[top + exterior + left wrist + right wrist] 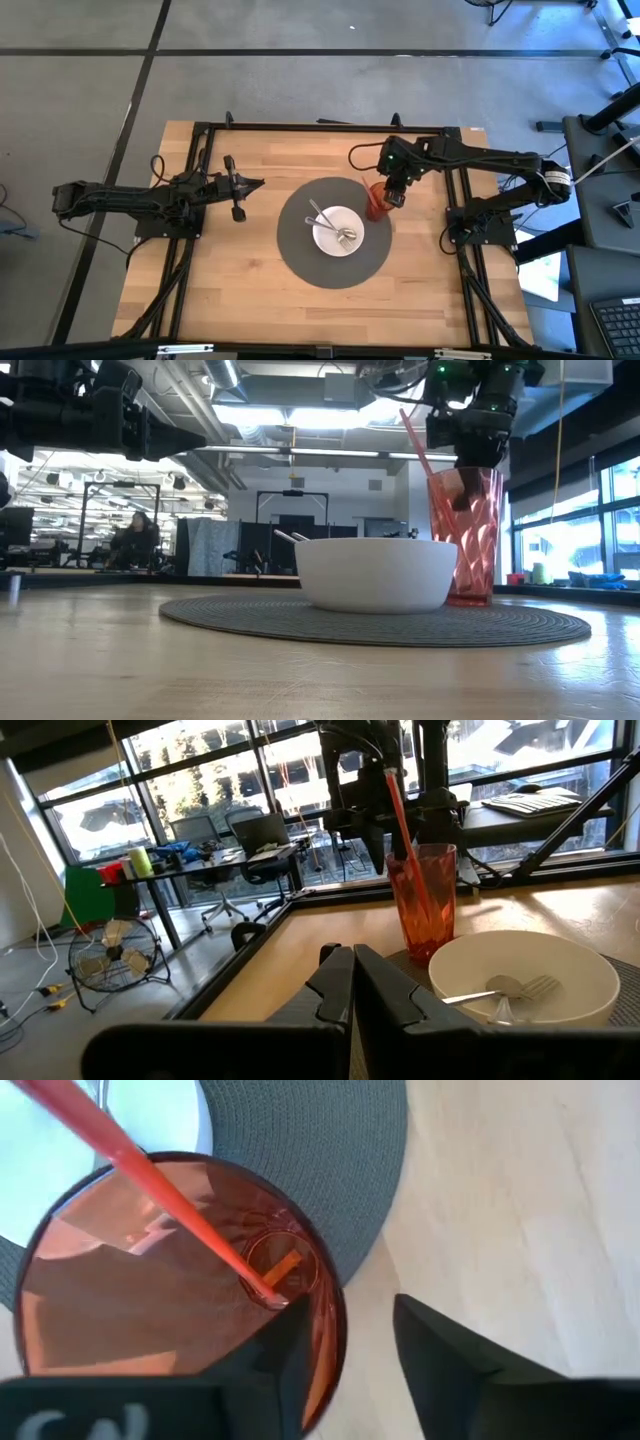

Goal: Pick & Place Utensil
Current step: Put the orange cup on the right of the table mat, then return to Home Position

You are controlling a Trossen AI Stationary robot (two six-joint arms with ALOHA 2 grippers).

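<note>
Hovering over a red tumbler, the right pincer stands parted with a straw dropped inside.

Pale wooden tabletop carries a round grey woven mat; on it sits a white bowl holding a metal fork and spoon. Just beside the bowl stands the translucent red faceted plastic tumbler, a red straw leaning in it, ungripped. Left pincer, pressed closed and empty, waits well apart.

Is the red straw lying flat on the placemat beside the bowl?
No, the red straw stands slanted inside the red cup, which sits next to the white bowl.
</note>
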